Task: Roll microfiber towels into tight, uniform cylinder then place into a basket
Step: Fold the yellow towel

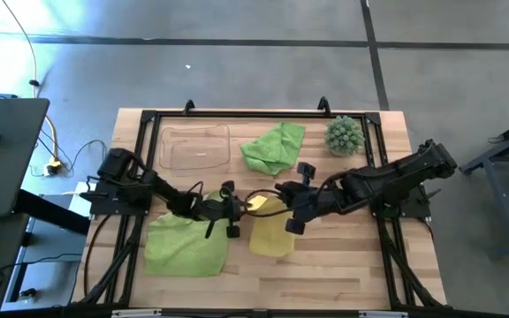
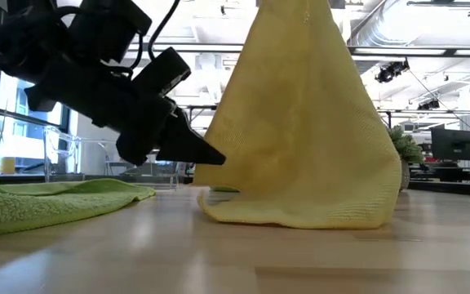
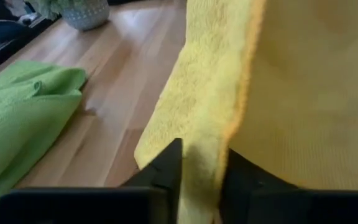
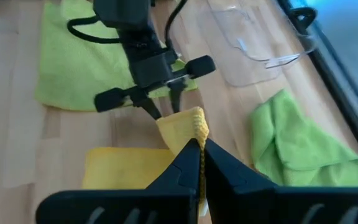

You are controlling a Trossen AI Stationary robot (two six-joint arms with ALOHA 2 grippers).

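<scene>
Scanning the high view from left to right, we first find the basket (image 1: 198,146), clear and shallow, at the far left of the table (image 1: 325,274). Nearer the front lies a flat lime green towel (image 1: 186,244), partly under the left arm. The left gripper (image 1: 237,205) reaches toward the centre, where the yellow towel (image 1: 270,231) is lifted by one corner. The right gripper (image 1: 283,200) meets it there from the opposite side. A crumpled green towel (image 1: 274,147) and a spiky ball plant (image 1: 344,135) lie farther back on the right.

The high view does not resolve either grip. The left wrist view does: the left fingers (image 3: 166,171) straddle a hanging edge of the yellow cloth (fabric fills the narrow gap between them). The right wrist view shows the right fingers (image 4: 185,165) pressed together with the yellow corner pinched at their tips.

Only the low view shows the yellow towel (image 2: 300,122) hanging as a tall tent, its lower hem resting on the wood.
</scene>
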